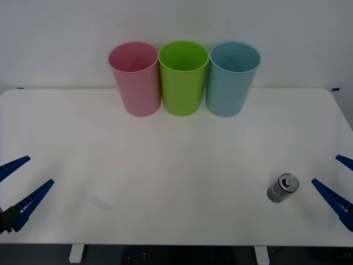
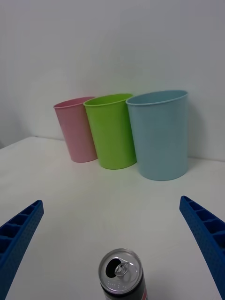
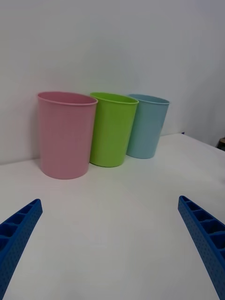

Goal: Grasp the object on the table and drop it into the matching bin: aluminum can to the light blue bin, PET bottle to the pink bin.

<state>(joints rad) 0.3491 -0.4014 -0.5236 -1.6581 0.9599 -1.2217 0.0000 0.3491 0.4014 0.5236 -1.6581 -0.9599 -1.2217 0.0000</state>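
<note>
The aluminum can [image 1: 283, 187] stands upright on the white table [image 1: 165, 165] near its front right, silver lid and pull tab facing up. My right gripper [image 1: 341, 185] is open just to the right of it, not touching. From the right wrist, the can [image 2: 122, 279] sits low between the open fingers of the right gripper [image 2: 112, 243]. The light blue bin [image 1: 231, 80] [image 2: 159, 136] stands at the back, rightmost of the row. The pink bin [image 1: 135, 80] [image 2: 77, 131] is leftmost. My left gripper [image 1: 19, 185] [image 3: 112, 248] waits open at the front left.
A lime green bin [image 1: 183, 80] [image 3: 112, 131] stands between the pink bin [image 3: 65, 136] and the light blue bin [image 3: 146, 126], all three touching or nearly so along the back edge by the white wall. Bare tabletop lies between the can and the bins.
</note>
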